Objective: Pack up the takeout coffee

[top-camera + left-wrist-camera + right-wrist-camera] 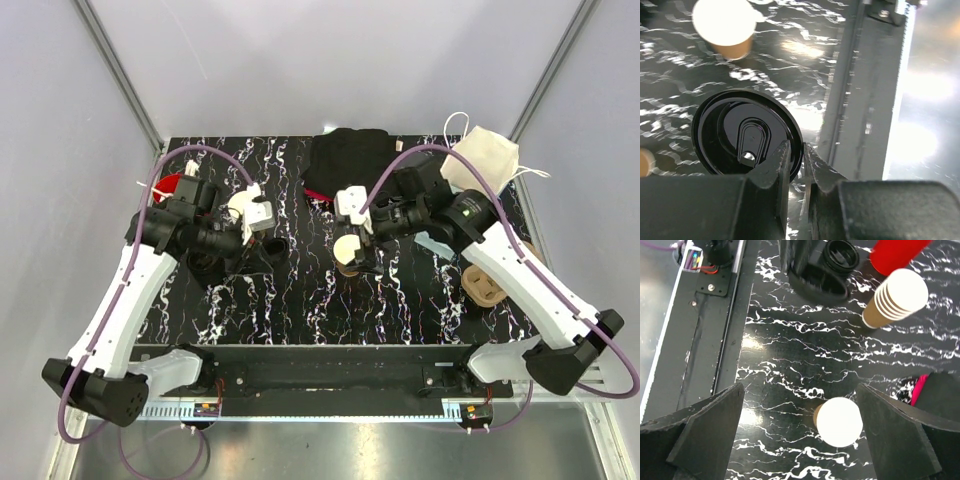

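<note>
The takeout coffee cup (350, 262), tan with a pale cream inside, stands open-topped mid-table. In the right wrist view the cup (839, 421) sits below and between my wide-open right gripper's (800, 386) fingers, nearer the right one and touching neither. My right gripper (352, 240) hovers over it. My left gripper (796, 150) is shut on the rim of the round black lid (747, 132) and holds it above the table. In the top view the left gripper (272, 246) is left of the cup, apart from it. The cup also shows in the left wrist view (722, 22).
A nested stack of tan cups (895, 297) and a red cup (897, 252) stand at the back left. A black bag (350, 160) and a white paper bag (482, 160) lie at the back. A cardboard carrier (485, 287) sits at the right.
</note>
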Action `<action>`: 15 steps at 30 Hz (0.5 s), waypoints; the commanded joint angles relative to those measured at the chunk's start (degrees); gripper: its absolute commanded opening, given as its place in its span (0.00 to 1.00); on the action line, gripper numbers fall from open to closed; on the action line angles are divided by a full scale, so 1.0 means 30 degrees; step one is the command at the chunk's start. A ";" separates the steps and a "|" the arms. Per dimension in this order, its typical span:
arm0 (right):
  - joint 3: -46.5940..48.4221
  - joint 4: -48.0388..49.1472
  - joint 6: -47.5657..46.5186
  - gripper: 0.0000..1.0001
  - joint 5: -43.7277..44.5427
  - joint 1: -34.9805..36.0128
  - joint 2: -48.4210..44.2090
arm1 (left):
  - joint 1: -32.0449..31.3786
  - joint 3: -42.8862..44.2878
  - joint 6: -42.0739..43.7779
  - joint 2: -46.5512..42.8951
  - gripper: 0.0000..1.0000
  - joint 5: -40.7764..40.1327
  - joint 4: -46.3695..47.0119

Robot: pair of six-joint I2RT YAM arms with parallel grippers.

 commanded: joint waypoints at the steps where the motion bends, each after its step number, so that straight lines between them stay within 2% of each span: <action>1: 0.1475 -0.0568 -0.1576 1.00 0.1365 0.1206 0.0567 | -0.0532 0.0817 0.1505 0.0963 0.18 0.2717 -0.1666; 8: 0.2559 -0.0686 -0.2367 1.00 0.4298 0.4484 0.2589 | -0.0533 0.2836 0.5483 0.3630 0.17 0.5092 -0.6148; 15: 0.2560 0.0983 -0.2193 1.00 0.7372 0.5808 0.4172 | -0.0708 0.2664 0.5609 0.4015 0.17 0.5797 -0.6359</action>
